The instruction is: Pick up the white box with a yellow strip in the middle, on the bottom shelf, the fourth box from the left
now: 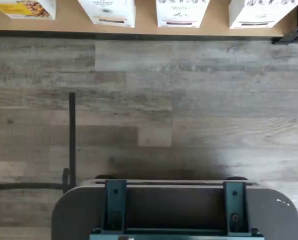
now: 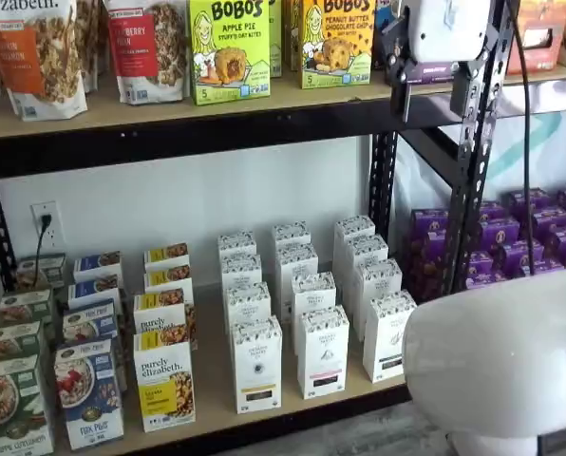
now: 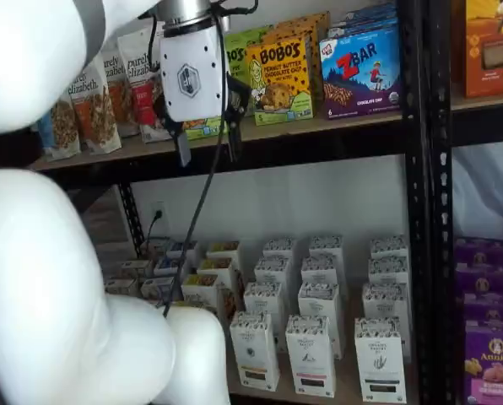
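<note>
The white box with a pale yellow strip low on its front stands at the front of the bottom shelf, right of a purely elizabeth box. It also shows in a shelf view as the leftmost front white carton, and in the wrist view. My gripper hangs high, level with the upper shelf, far above the box. Its two black fingers stand apart with nothing between them, so it is open. The white gripper body and its fingers also show above the right end of the white cartons.
Same-shaped white cartons with black strips stand right of the target, with rows of them behind. Blue and green cereal boxes fill the left. A black upright and purple boxes are at right. The white arm blocks the left.
</note>
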